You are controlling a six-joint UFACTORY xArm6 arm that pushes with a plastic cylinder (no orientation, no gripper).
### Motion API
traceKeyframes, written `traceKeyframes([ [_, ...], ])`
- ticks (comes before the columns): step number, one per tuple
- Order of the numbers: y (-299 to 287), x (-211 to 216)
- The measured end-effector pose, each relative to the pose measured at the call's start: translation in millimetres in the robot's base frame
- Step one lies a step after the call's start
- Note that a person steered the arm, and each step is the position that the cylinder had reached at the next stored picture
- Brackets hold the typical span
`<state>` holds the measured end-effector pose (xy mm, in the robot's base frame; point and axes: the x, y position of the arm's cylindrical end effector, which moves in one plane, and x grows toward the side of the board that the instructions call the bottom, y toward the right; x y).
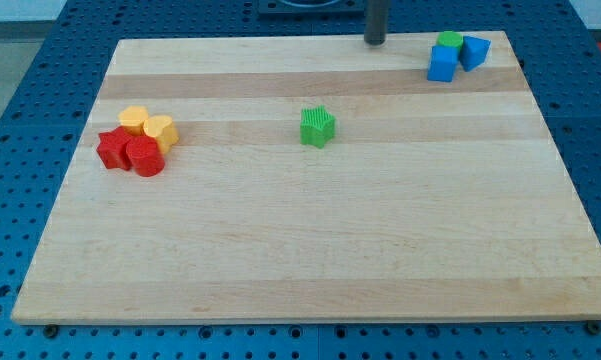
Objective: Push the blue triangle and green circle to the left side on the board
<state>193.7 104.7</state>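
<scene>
Wooden table [310, 250] carries the blue triangle [474, 51] and green circle [449, 41] touching in its top-right corner beside a blue block [442, 64], while my tip [375, 41], holding nothing, stands apart at their left.

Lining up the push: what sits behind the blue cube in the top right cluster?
Behind the blue cube the green circle shows only its top; its lower part is covered. The blue triangle sits beside it to the view's right. My tip stands apart, further left.

My tip [375, 42] at board's [310, 260] top edge, left of the green circle [449, 41], blue triangle [474, 51] and blue cube [442, 64] cluster.
</scene>
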Motion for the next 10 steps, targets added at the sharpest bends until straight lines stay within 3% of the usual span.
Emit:
traceKeyframes([
  [3,174,-2],
  [6,167,50],
  [10,140,23],
])
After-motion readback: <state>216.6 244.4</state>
